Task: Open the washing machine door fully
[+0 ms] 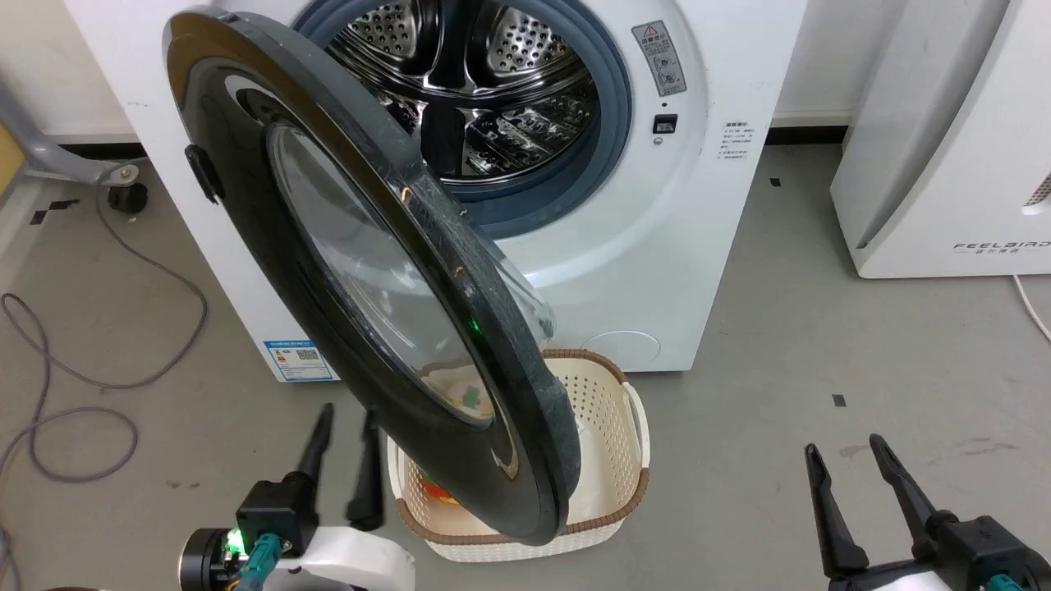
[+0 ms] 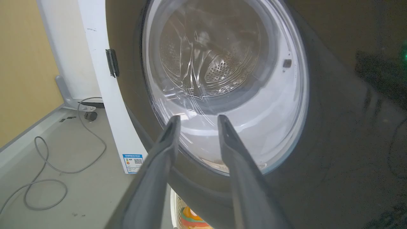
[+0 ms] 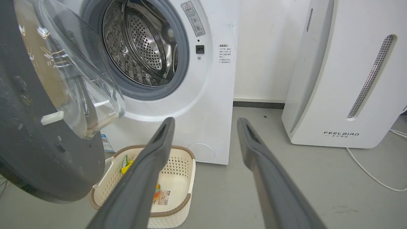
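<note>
The white washing machine [image 1: 657, 271] stands ahead with its steel drum [image 1: 484, 90] exposed. The washing machine door [image 1: 246, 271], glossy black with a clear glass bowl, is hinged at the left and swung out about halfway toward me. My left gripper [image 1: 349, 410] is open and empty at the door's lower outer face. In the left wrist view its fingertips [image 2: 175, 122] point at the glass window [image 2: 222, 79]; whether they touch it I cannot tell. My right gripper [image 1: 843, 445] is open and empty over the floor, well right of the door. The right wrist view shows the door's inner side [image 3: 38, 152].
A cream perforated basket [image 1: 608, 410] holding colourful items sits on the floor under the door's free edge. A white FEELBIRD appliance [image 1: 944, 164] stands at the right. A grey cable [image 1: 49, 394] loops on the floor at the left, near a caster [image 1: 127, 197].
</note>
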Controlling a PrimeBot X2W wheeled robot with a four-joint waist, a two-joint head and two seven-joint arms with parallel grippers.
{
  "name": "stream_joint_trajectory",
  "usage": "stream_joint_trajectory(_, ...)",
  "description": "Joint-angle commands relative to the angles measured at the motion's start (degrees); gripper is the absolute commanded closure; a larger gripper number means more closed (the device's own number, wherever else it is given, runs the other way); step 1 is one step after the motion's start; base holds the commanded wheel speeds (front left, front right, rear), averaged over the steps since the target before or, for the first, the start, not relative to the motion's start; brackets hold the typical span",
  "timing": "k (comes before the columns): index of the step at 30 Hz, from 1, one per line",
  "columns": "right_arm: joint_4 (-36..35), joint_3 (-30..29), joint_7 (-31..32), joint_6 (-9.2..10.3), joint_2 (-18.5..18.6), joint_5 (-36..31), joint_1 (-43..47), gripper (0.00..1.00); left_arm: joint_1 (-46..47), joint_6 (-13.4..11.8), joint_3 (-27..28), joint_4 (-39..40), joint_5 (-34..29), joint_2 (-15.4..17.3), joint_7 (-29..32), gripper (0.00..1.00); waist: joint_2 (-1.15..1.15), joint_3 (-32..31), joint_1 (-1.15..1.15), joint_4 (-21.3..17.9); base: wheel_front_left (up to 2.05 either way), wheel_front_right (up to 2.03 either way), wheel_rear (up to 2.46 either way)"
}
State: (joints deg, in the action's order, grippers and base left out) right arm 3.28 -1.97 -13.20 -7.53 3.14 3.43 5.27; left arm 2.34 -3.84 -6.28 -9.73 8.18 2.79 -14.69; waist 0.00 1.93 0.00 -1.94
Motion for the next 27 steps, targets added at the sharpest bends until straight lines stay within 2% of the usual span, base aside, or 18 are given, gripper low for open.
stream_joint_trajectory(1,0.2,0.0,-0.3,0.04,-0.2,0.4,0.2,0.0,0.0,0.3,0.2,-0.2,-0.2,0.1,-0.3,1.0,0.0,-0.1,0.0,0.0,0.0,0.0,0.0)
stream_joint_trajectory(5,1.4,0.1,-0.6,0.04,-0.3,1.0,-0.2,0.0,0.1,0.2,0.1,-0.3,-0.5,0.1,-0.3,1.0,0.0,-0.2,0.0,0.0,0.0,0.0,0.0)
stream_joint_trajectory(10,2.3,0.0,-0.9,0.04,-0.3,1.4,-0.6,0.0,1.1,-0.6,0.8,4.0,-0.8,0.1,-0.3,1.0,0.0,-0.3,0.0,0.2,0.0,0.0,0.0)
stream_joint_trajectory(20,3.1,0.1,-1.2,0.04,-0.3,2.4,-0.8,0.0,8.7,-0.8,0.5,23.4,-4.6,0.1,-0.3,1.0,0.0,-0.3,0.0,0.5,0.0,0.0,0.0)
stream_joint_trajectory(27,3.6,0.2,-1.3,0.04,-0.3,2.8,-1.1,0.0,16.6,-0.8,-5.8,33.3,-5.8,0.1,-0.3,1.0,0.0,0.0,0.0,0.5,0.0,0.0,0.0)
